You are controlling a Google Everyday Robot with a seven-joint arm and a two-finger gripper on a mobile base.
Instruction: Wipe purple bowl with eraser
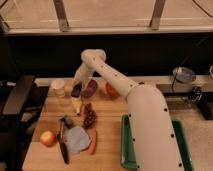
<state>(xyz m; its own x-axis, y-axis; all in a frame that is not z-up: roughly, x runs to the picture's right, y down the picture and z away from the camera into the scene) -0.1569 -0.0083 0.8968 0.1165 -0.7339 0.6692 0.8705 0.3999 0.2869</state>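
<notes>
Far left on the wooden table: apple, then a black-handled knife and a blue-grey sponge. Orange carrot just right of the sponge; dark grapes above it. At the back edge, a pale cup. Gripper sits beside the cup, jaws closed on the eraser, a black block held at the left rim of the purple bowl. Contact between eraser and bowl cannot be confirmed. Orange-red bowl lies right of the purple one, partly behind the arm. Green tray at right.
</notes>
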